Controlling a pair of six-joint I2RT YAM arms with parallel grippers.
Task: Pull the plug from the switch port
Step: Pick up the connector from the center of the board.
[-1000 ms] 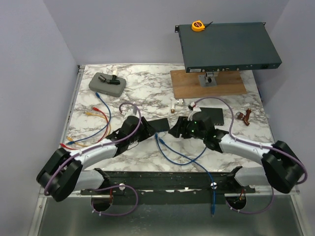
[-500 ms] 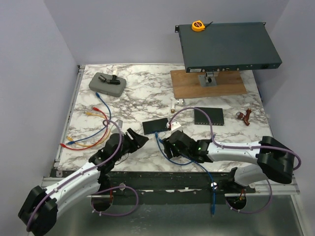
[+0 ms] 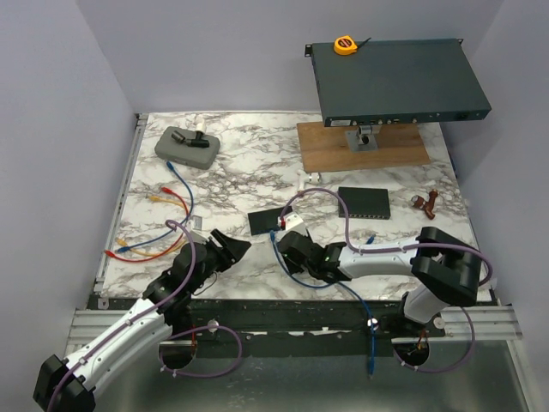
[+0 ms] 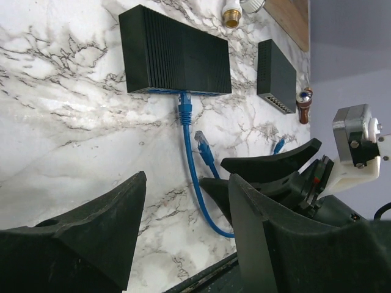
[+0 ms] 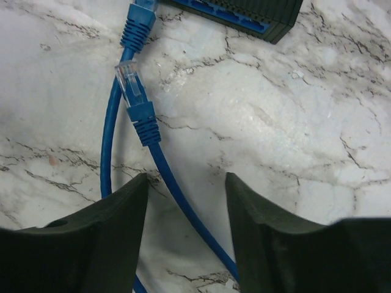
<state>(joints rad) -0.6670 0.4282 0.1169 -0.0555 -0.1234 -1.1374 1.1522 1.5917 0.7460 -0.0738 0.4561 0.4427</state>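
A small black switch (image 3: 271,221) lies mid-table; it also shows in the left wrist view (image 4: 174,58) and as an edge in the right wrist view (image 5: 244,12). A blue plug (image 4: 184,104) sits in a port on its near side (image 5: 139,24). A second blue cable's plug (image 5: 131,82) lies loose on the marble beside it. My left gripper (image 3: 230,249) is open and empty (image 4: 186,201), to the near left of the switch. My right gripper (image 3: 287,245) is open (image 5: 186,189), low over the second blue cable (image 5: 177,195), which runs between its fingers just short of the plugs.
A second black switch (image 3: 364,202) lies to the right. A rack switch (image 3: 396,81) with a yellow tape measure (image 3: 345,45) rests above a wooden board (image 3: 360,146). A grey case (image 3: 186,146) and coloured cables (image 3: 163,219) are at left, a brown object (image 3: 426,204) at right.
Both arms pulled back toward the near edge. The left gripper moved away from the switch. The right gripper moved nearer and down to the blue cables.
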